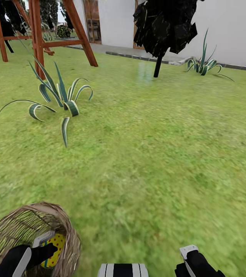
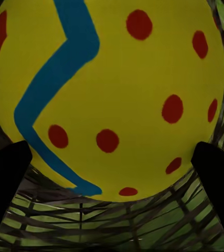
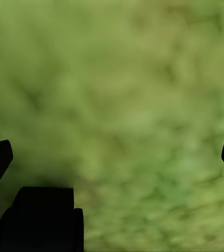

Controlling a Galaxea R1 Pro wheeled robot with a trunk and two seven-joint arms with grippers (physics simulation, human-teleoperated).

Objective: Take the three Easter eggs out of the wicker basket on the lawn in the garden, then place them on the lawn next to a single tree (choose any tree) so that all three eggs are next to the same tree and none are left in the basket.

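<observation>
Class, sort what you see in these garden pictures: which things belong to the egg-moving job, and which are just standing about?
Job:
egg, between the left gripper fingers
basket
lawn

Just standing about:
striped spiky plant
second spiky plant
black conifer
swing frame
house wall
right gripper, open over grass

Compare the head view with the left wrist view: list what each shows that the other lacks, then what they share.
Head view alone: the swing frame, the black conifer, two striped spiky plants, the white house wall, open lawn and the right gripper.
Left wrist view alone: the egg's blue zigzag band up close, and grass seen through the weave.
Shared: the yellow red-dotted Easter egg, the wicker basket and the left gripper.
</observation>
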